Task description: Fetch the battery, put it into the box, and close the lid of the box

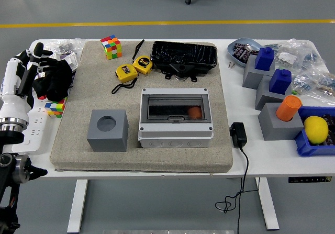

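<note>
Apparently the battery, an orange cylinder, is already lodged inside the grey box, where it is seen through the smoked transparent lid; the lid is lying flat over the opening, so both the placing and the closing are judged to be done, though whether the latch is fully engaged cannot be told. The box is set on the beige mat, well to the right of the left robot hand and nearer the desk's front edge. That robot hand is found at the far left of the desk, over a black cloth-like bundle; its black fingers look loosely spread and nothing is seen gripped between them, although the dark bundle beneath makes this hard to confirm. Between the robot hand and the box, a grey cube with a round hole is standing on the mat. The right robot hand is not seen. Little appears to be left beyond withdrawing the arm.
</note>
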{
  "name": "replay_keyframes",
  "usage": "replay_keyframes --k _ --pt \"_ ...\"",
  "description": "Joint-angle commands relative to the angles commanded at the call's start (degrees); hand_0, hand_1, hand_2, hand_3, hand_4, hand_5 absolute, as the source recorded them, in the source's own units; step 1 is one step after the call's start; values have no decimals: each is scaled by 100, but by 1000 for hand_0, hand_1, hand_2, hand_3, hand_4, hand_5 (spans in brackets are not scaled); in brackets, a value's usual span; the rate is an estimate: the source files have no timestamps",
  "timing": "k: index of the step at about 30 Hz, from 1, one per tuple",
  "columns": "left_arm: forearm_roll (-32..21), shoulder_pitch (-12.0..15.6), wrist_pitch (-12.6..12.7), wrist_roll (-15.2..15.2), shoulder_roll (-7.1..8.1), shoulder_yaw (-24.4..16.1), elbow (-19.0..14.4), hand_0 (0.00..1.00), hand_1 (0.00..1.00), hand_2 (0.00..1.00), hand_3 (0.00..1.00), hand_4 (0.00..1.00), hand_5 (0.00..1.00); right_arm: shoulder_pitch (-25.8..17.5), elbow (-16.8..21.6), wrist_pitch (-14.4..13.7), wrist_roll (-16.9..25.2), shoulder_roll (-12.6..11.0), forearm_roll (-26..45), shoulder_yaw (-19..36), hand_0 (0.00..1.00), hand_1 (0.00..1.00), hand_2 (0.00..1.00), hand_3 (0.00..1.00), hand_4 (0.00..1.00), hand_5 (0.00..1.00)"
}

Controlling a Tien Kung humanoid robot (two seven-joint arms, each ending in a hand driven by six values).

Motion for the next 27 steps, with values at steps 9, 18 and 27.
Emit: replay_keyframes --k 9,18,27 --pt "-208 17 -132 -134 12 -25 -125 503 640 633 670 990 804 -33 38 -231 242 32 345 -54 928 832 822 902 998 998" --pt "172 27 -492 -221 -5 -59 -156 843 931 958 998 998 482 -16 82 -324 397 42 407 -12 790 757 799 905 998 998" --pt "-27 24 -577 -88 -14 -18 -128 855 951 998 998 998 633 -12 86 -331 385 57 371 -20 768 745 782 897 998 998"
